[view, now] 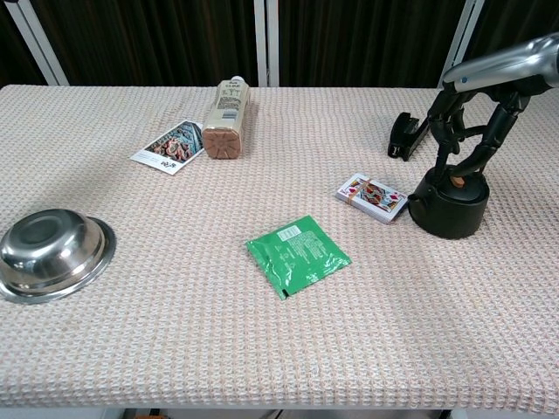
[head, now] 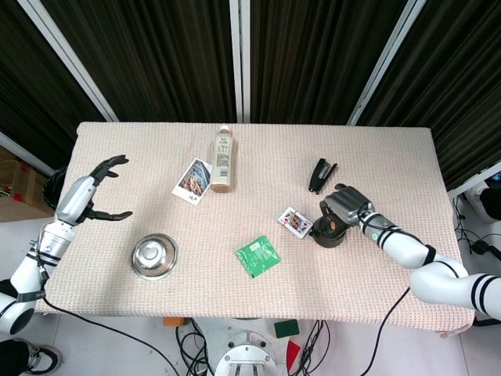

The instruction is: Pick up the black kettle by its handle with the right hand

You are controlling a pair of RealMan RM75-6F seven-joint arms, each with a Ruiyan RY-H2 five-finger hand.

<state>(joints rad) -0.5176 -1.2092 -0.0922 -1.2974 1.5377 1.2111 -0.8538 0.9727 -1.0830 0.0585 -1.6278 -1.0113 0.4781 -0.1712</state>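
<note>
My right hand (view: 472, 131) closes around the black kettle (view: 449, 206) handle at three o'clock on the woven tablecloth (head: 376, 153); left hand (head: 94, 192) spread, dark curtains (head: 156, 55) behind.

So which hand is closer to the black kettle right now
The right hand. Its fingers reach down around the top of the black kettle. The left hand hangs open at the table's far opposite edge, beyond the steel bowl.
</note>
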